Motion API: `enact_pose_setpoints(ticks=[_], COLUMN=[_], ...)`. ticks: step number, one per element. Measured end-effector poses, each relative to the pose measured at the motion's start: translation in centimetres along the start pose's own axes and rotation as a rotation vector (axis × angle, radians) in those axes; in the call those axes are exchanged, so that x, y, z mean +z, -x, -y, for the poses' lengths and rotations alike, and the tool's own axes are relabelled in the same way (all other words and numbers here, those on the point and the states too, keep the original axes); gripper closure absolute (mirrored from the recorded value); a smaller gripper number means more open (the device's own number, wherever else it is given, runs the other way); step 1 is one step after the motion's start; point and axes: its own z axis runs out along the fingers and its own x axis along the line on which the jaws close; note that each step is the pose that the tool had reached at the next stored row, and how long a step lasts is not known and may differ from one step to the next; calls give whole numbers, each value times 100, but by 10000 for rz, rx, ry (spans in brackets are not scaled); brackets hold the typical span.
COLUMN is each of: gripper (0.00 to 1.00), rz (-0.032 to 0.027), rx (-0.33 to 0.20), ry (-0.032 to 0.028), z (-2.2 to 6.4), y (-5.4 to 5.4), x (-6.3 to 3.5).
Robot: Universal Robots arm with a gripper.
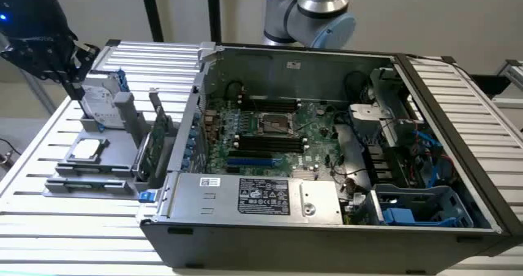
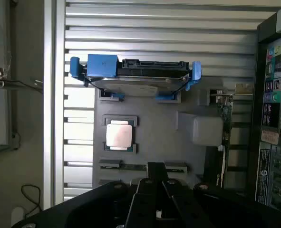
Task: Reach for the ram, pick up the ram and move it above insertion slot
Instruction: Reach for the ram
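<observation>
Item: ram (image 2: 130,166), a thin green stick standing on edge, its long axis running crosswise to the fingers (image 2: 152,190) and passing beneath their tips. Each end sits in a grey end clip (image 2: 110,164) on a matte grey fixture plate (image 2: 154,114). Gripper (image 2: 155,169): dark, clenched on nothing, poised above the ram. Past the ram from the fingertips lies a square metal-capped processor (image 2: 120,135), bare plate beside it; farther on is a hard drive (image 2: 135,80). Ribbed metal table (image 2: 154,33) surrounds the plate.
</observation>
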Motion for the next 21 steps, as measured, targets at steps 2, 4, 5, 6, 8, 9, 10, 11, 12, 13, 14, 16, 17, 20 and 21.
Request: enact_pose_setpoints(ticks=[2, 4, 5, 6, 8, 9, 10, 11, 12, 13, 14, 16, 17, 20, 21], gripper=[89, 89, 89, 89, 89, 89, 89, 89, 89, 89, 89, 89, 89, 89, 89], rz=[0, 0, 0, 0, 0, 0, 0, 0, 0, 0, 0, -3, 0, 0, -2], rx=[0, 0, 0, 0, 0, 0, 0, 0, 0, 0, 0, 3, 1, -1, 1], ry=[0, 0, 0, 0, 0, 0, 0, 0, 0, 0, 0, -1, 0, 0, -1], z=[0, 0, 0, 0, 0, 0, 0, 0, 0, 0, 1, 29, 55, 188, 230], y=[0, 0, 0, 0, 0, 0, 0, 0, 0, 0, 0, -2, -2, -4, -5], x=[0, 0, 0, 0, 0, 0, 0, 0, 0, 0, 0, 0, 5, 25, 31])
